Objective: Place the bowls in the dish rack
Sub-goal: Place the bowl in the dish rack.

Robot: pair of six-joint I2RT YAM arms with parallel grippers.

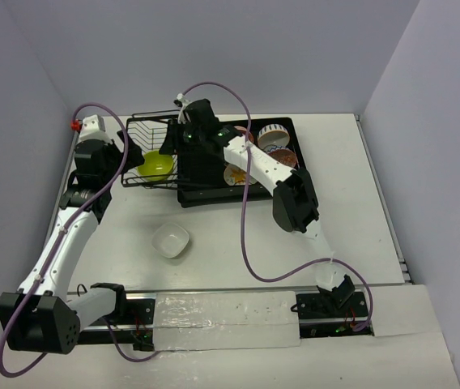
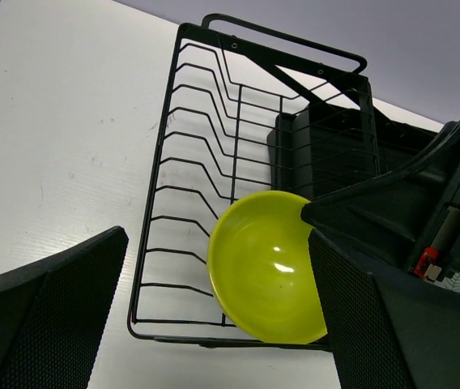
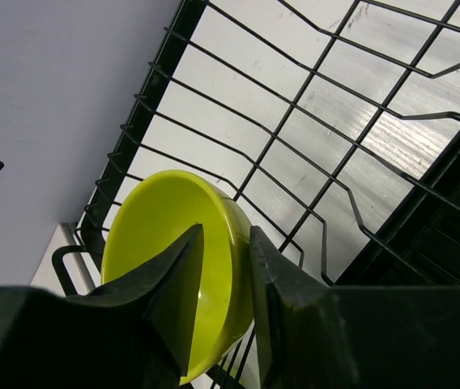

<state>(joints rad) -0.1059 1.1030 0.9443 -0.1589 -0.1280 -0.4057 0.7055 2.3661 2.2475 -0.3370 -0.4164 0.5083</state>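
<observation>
1. Right gripper (image 3: 226, 235): jaws a little apart, astride the rim of the green bowl (image 3: 157, 235), one finger inside and one outside. Cannot tell if they pinch it.
2. Green bowl is tilted on its edge on the wires of the basket (image 1: 142, 130). In the top view it sits in the basket's lower right corner, just beside the tray (image 1: 202, 188) of the rack (image 1: 293, 123).
3. Left gripper (image 2: 214, 243): fingers spread wide, holding nothing. It is at the basket's left edge in the top view. In the left wrist view the green bowl shows between its fingers.
4. Tray, upper centre of the top view: pale bowl (image 1: 274, 134) and red-orange bowl (image 1: 285, 159) at the right end. Leaf bowl (image 1: 235, 175) is lower, partly hidden by the right arm.
5. White dish (image 1: 171, 241) is on the table (image 1: 335, 203), lower left of centre, well apart from the rack.
</observation>
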